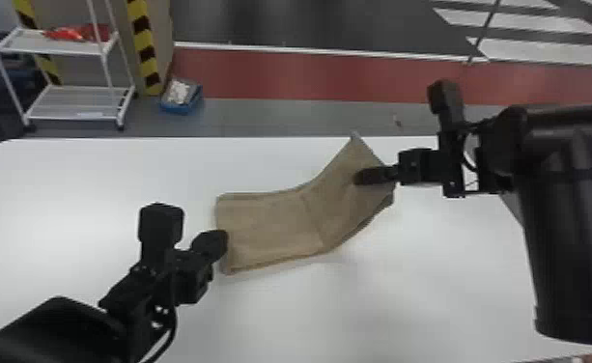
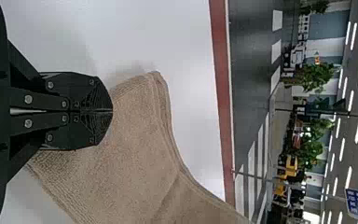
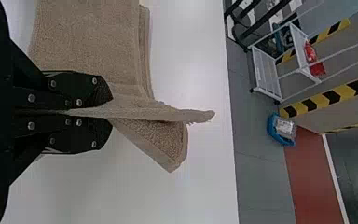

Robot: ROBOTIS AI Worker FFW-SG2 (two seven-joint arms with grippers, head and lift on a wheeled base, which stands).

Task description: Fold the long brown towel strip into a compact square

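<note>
The brown towel (image 1: 270, 219) lies on the white table, its right part raised and bent toward the back. My right gripper (image 1: 364, 176) is at that raised part; in the right wrist view the same gripper (image 3: 107, 112) is shut on a pinched ridge of the towel (image 3: 93, 42), with a loose corner hanging beyond it. At the towel's left edge stands my left gripper (image 1: 222, 241). Seen in the left wrist view, this gripper (image 2: 112, 111) has its fingertips together over the towel's end (image 2: 121, 172), with no cloth visible between them.
The white table (image 1: 91, 183) extends around the towel on all sides. Beyond its back edge, on the floor, are a white wire cart (image 1: 77, 101) at the left and a blue bin (image 1: 181, 96) holding pale items.
</note>
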